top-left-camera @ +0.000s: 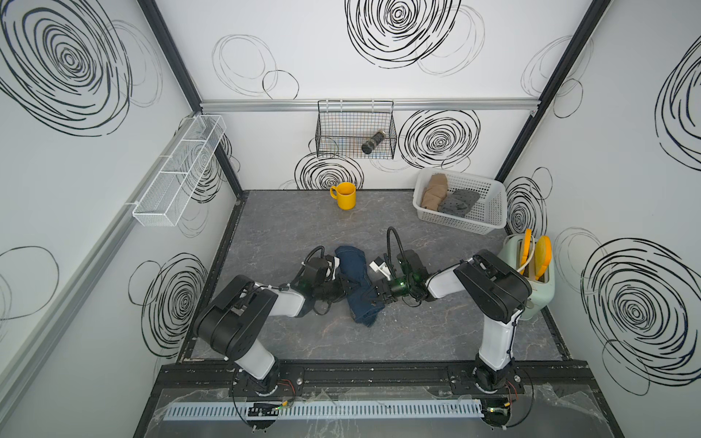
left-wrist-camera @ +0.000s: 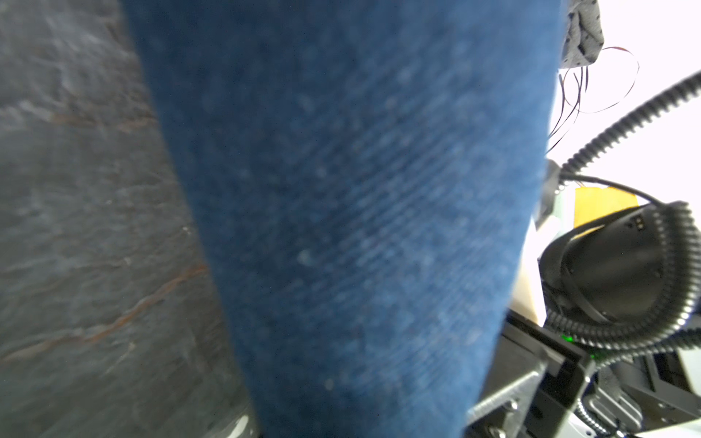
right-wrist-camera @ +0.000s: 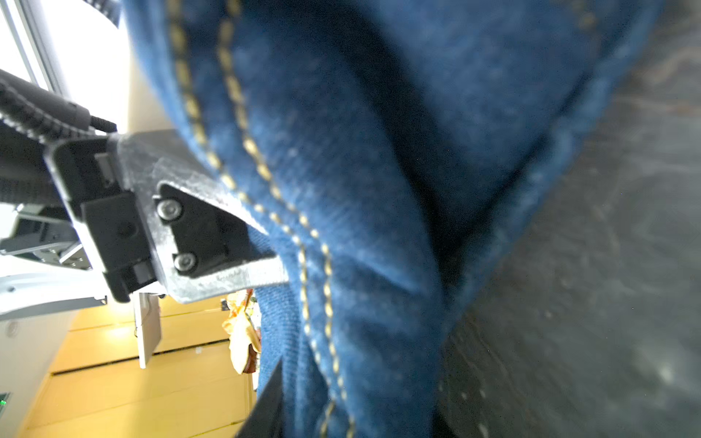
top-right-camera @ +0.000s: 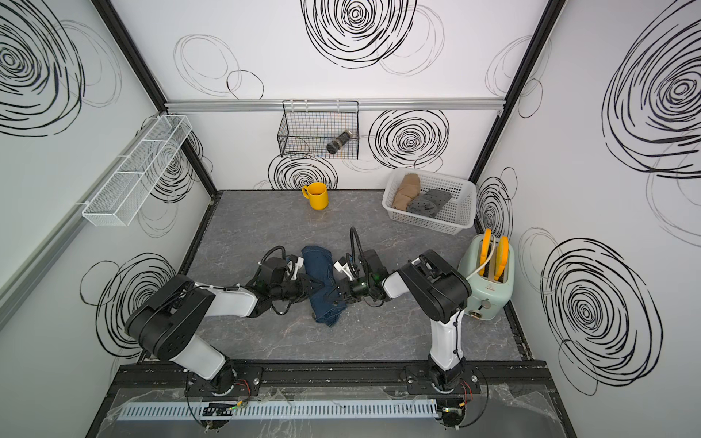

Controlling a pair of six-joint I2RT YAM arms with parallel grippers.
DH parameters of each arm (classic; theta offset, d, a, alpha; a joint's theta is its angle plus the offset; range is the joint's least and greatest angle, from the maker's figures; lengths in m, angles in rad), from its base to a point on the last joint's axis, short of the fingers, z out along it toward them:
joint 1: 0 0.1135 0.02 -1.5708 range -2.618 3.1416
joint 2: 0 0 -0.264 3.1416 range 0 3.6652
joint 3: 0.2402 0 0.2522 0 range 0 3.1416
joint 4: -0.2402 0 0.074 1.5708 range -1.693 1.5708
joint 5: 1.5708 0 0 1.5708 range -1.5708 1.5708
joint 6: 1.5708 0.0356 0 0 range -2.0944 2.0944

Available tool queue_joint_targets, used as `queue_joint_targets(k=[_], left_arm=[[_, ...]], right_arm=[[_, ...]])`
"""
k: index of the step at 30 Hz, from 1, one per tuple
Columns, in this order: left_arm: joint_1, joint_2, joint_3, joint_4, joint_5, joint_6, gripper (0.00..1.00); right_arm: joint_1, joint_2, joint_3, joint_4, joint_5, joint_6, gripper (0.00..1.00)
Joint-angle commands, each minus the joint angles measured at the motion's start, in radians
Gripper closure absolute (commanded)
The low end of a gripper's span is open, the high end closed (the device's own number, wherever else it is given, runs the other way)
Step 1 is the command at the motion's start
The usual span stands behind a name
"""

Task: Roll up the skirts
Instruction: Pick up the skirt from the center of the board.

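two of the three skirts look finished: the tan skirt [top-left-camera: 434, 191] and the grey dotted skirt [top-left-camera: 459, 203] lie as tight bundles side by side inside the white basket [top-left-camera: 461, 224] at the far right of the table [top-left-camera: 417, 326]. the denim skirt [top-left-camera: 354, 265] is the one left. in both top views it lies in the middle of the table, between the two arms, gathered into a long, lumpy bundle that runs away from the robot. its near end looks looser and slightly splayed. so the task seems well past halfway, with the last roll formed but not yet tidy or put away with the others.

the left pincer [top-left-camera: 341, 284] presses into the bundle's side. in the right wrist view one metal finger [right-wrist-camera: 235, 278] of it is tucked under a yellow-stitched fold, so it looks narrow and nipped on the denim. the right pincer [top-left-camera: 373, 294] lies against the opposite side of the bundle. whether its jaws have actually caught cloth cannot be told, since denim fills its own camera view.

no readable writing shows anywhere. the mint toaster [top-left-camera: 531, 280], the yellow mug [top-left-camera: 346, 197] and the dark jar [top-left-camera: 373, 141] in the wire basket [top-left-camera: 392, 129] carry no legible brand or label at this size, and the denim shows only stitching.
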Motion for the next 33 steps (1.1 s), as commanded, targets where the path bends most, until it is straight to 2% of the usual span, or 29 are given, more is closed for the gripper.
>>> queue_joint_targets(k=[1, 3, 4, 7, 11, 16, 22, 27, 31, 33], left_arm=[[0.007, -0.026, 0.047, 0.041, 0.047, -0.009, 0.93], [0.005, -0.041, 0.073, -0.009, 0.050, -0.001, 0.84], [0.003, -0.050, 0.093, -0.041, 0.045, 0.005, 0.76], [0.002, -0.057, 0.155, -0.123, 0.044, 0.030, 0.58], [0.006, -0.067, 0.231, -0.191, 0.051, 0.027, 0.46], [0.033, -0.128, 0.453, -0.463, 0.007, 0.114, 0.29], [0.072, -0.111, 0.665, -0.549, 0.053, 0.093, 0.24], [0.063, -0.060, 0.775, -0.604, 0.071, 0.112, 0.23], [0.047, -0.035, 0.783, -0.593, 0.092, 0.113, 0.23], [0.031, -0.030, 0.778, -0.590, 0.100, 0.118, 0.23]], right_arm=[[-0.015, -0.046, -0.050, 0.006, 0.033, 0.045, 0.82], [-0.024, -0.084, -0.063, 0.023, 0.031, 0.068, 0.96], [-0.024, -0.108, -0.070, 0.027, 0.034, 0.078, 1.00], [-0.024, -0.175, -0.087, 0.065, 0.025, 0.124, 1.00], [-0.042, -0.267, -0.098, 0.068, 0.032, 0.176, 1.00], [-0.125, -0.444, -0.081, -0.070, 0.074, 0.155, 1.00], [-0.252, -0.583, -0.006, -0.217, 0.101, 0.148, 1.00], [-0.482, -0.692, 0.053, -0.349, 0.132, 0.133, 1.00], [-0.640, -0.754, 0.170, -0.612, 0.307, -0.034, 1.00], [-0.712, -0.773, 0.216, -0.681, 0.361, -0.086, 1.00]])
